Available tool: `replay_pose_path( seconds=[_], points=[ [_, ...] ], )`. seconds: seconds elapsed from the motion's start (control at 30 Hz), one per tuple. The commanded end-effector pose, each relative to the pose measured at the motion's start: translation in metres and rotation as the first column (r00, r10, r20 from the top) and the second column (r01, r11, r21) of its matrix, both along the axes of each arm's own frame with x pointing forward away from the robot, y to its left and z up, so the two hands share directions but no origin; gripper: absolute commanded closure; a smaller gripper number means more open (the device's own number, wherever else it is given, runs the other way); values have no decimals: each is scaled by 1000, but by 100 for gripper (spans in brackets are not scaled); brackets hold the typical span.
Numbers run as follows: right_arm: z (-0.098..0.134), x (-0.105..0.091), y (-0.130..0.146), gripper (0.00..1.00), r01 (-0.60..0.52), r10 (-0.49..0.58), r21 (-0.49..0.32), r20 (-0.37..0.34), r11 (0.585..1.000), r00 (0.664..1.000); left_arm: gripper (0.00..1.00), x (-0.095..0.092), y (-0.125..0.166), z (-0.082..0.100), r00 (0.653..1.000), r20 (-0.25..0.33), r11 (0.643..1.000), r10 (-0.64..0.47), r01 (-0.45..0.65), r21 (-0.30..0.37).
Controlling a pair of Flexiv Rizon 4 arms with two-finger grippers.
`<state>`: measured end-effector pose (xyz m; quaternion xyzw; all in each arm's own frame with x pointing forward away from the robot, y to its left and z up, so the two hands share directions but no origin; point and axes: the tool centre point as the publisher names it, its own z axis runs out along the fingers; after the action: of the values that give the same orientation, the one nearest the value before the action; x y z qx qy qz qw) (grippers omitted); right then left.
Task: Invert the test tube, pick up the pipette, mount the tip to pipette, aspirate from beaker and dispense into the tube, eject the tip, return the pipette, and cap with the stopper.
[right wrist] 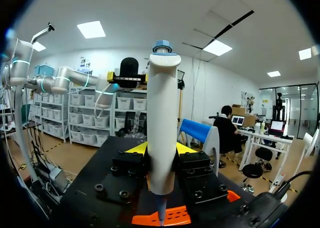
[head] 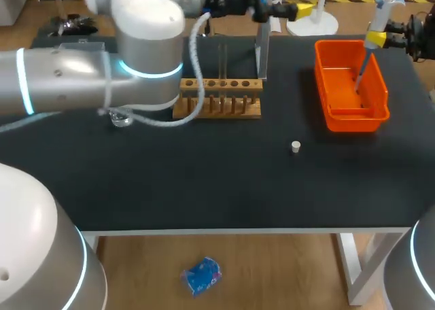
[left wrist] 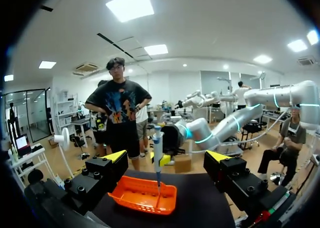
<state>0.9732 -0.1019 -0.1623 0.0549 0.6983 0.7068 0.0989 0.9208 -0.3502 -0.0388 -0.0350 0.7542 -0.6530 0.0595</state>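
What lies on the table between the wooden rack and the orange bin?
Nothing: the head view shows bare table between the rack and the orange bin; the white stopper sits nearer the front edge.

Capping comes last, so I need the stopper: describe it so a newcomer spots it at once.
On the black table, look between the wooden rack and the orange bin, nearer the robot. The stopper is the small white plug alone there, touching nothing.

White-and-blue pipette upright over orange bin, white stopper on table.
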Motion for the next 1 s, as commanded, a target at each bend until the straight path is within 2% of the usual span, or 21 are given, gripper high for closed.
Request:
replay_pose_path(
  seconds=[0.03,0.07,0.17,0.2,0.7,0.8,0.83,0.9,0.97,1.0],
  points=[
    [0,0,0,100,1,-1,0,1,1000,1000,0,14,-60,-4,1000,-4,999,24,-24,43],
    [0,0,0,100,1,-1,0,1,1000,1000,0,16,-65,-5,999,-2,997,35,-35,64],
    [0,0,0,100,1,-1,0,1,1000,1000,0,21,-75,-4,998,-8,997,54,-54,62],
    [0,0,0,100,1,-1,0,1,1000,1000,0,22,-75,-5,999,-28,998,39,-38,56],
    [0,0,0,100,1,-1,0,1,1000,1000,0,22,-75,-5,999,-28,998,39,-38,56],
    [0,0,0,100,1,-1,0,1,1000,1000,0,27,-75,-10,997,-32,993,68,-65,100],
    [0,0,0,100,1,-1,0,1,1000,1000,0,28,-76,-10,997,-30,994,69,-66,83],
    [0,0,0,100,1,-1,0,1,1000,1000,0,32,-80,-12,997,-37,988,72,-67,137],
    [0,0,0,100,1,-1,0,1,1000,1000,0,34,-84,-15,997,-45,987,57,-50,154],
    [0,0,0,100,1,-1,0,1,1000,1000,0,35,-86,-16,997,-51,981,63,-53,184]
  ],
)
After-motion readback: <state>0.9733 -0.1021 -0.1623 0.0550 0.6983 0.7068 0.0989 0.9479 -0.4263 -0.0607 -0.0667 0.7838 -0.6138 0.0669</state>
